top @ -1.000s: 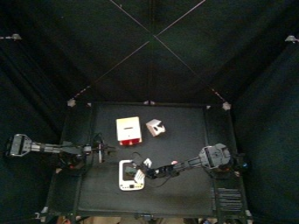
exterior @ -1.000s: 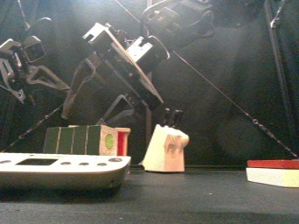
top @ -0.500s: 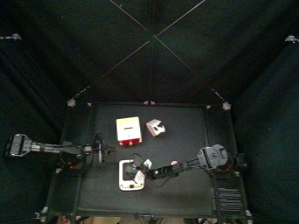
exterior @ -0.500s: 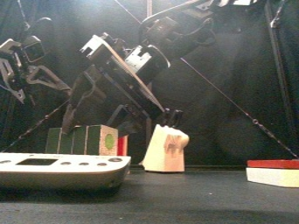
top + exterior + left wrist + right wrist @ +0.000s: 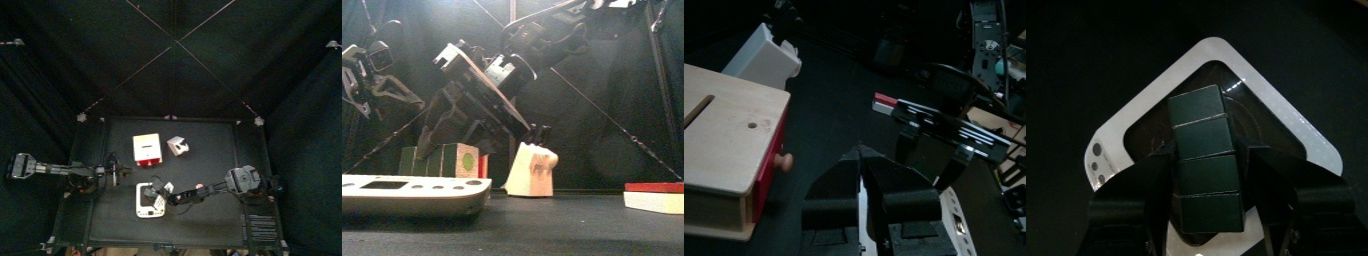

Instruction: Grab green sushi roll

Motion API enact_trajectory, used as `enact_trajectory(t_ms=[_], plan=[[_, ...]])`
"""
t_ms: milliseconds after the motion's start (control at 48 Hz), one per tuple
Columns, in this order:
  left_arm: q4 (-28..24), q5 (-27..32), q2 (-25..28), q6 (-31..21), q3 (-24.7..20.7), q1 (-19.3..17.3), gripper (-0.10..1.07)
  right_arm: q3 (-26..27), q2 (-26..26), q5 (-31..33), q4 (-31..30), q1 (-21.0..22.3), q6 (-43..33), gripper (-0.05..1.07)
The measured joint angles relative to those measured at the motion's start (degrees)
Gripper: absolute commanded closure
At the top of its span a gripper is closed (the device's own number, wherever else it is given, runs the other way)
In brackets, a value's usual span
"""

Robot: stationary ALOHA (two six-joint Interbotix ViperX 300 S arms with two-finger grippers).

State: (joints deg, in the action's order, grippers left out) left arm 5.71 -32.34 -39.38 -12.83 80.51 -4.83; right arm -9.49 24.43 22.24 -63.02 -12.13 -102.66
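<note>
The green sushi roll (image 5: 1203, 160) lies on the white scale (image 5: 1313, 150), between the right gripper (image 5: 1204, 205)'s open jaws. It should close evenly on the roll's long sides. The left gripper (image 5: 871, 205), beside the scale, is closed.

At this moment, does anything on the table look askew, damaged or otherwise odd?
One oddity: the dark green segmented sushi roll rests on top of the white scale-like device, between the right gripper and its open jaws. Nothing looks spilled or damaged.
</note>
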Motion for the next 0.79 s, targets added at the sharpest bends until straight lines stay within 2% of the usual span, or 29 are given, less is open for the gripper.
enact_trajectory(t_ms=[208,792], plan=[[0.2,0.0,-0.1,-0.1,0.1,0.0,0.58,0.0,0.0,0.0,0.0,0.0,0.2,0.35],[0.2,0.0,0.0,0.0,0.1,0.1,0.58,-0.5,-1.8,0.0,-0.3,-0.1,0.1,0.35]])
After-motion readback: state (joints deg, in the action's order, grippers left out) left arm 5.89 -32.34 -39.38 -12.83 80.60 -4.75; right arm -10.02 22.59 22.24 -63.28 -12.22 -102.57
